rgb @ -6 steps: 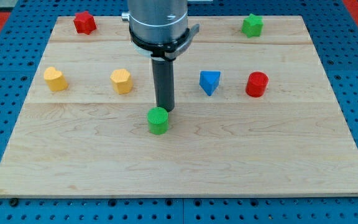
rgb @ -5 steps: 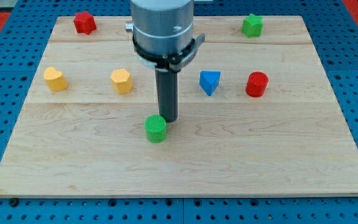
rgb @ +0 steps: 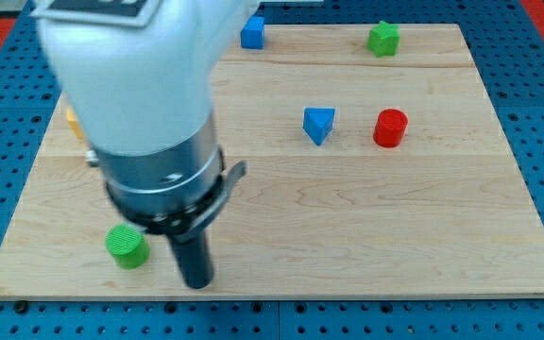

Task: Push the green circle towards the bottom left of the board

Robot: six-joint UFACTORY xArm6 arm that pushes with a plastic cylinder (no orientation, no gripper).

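The green circle stands near the bottom left corner of the wooden board, upright on its flat base. My tip is at the view's right of the green circle and a little lower, near it but apart from it; I see a gap of bare wood between them. I have no hand to open or close, only the straight rod, so nothing is gripped; I can only push. I judge the green circle to be a light, stiff plastic piece that slides easily on the smooth wood. Because its side is round, a push off its middle would probably make it roll away sideways, so I should meet it on the side facing away from the corner, in line with its centre. Far from the green circle, toward the view's upper right, stand a blue triangle, a red cylinder, a green star and a blue block. My arm hides most of a yellow block above the green circle.
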